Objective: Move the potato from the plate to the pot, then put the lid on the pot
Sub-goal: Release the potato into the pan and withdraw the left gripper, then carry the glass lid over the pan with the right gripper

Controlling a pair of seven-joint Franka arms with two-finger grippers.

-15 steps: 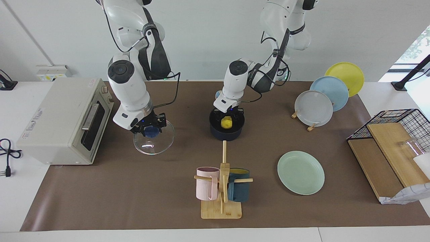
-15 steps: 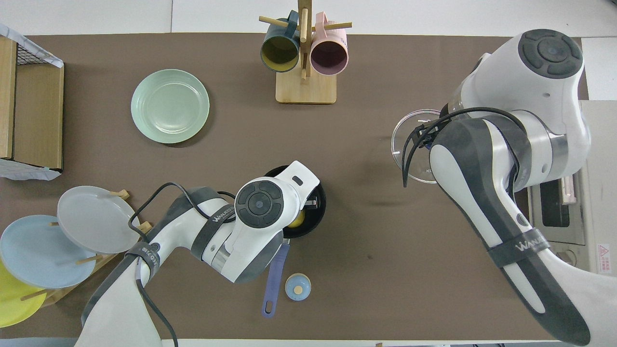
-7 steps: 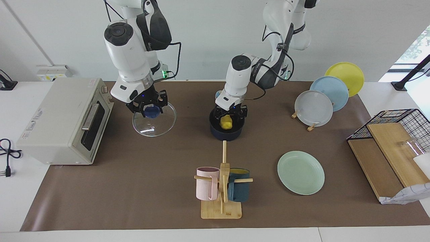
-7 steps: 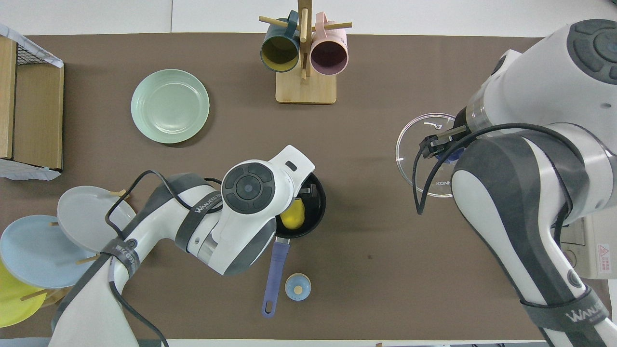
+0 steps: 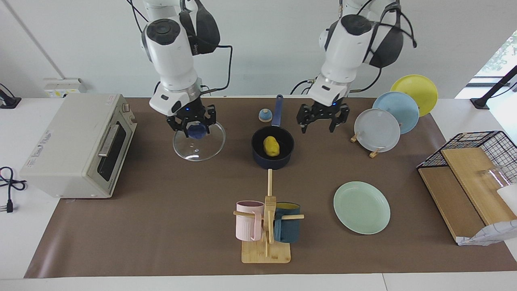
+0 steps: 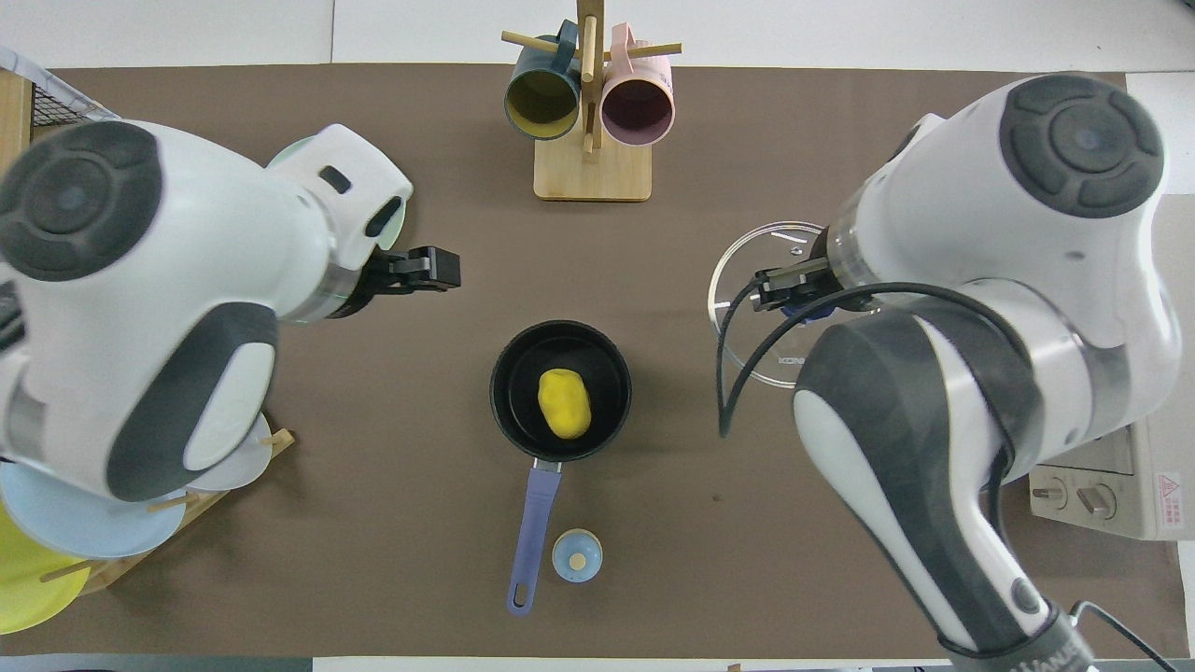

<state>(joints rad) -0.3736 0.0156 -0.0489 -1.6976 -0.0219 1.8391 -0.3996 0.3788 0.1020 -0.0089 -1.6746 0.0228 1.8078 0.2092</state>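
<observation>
The small bright-yellow oval potato lies inside the dark navy-blue saucepan at the middle of the brown tabletop. The left pincer hangs spread open and empty in the air, at about two o'clock from the saucepan in the facing view. The right pincer is clamped on the blue knob of the round clear glass lid, held tilted above the tabletop at nine o'clock from the saucepan. The pale mint-green dinner plate sits bare at four o'clock.
</observation>
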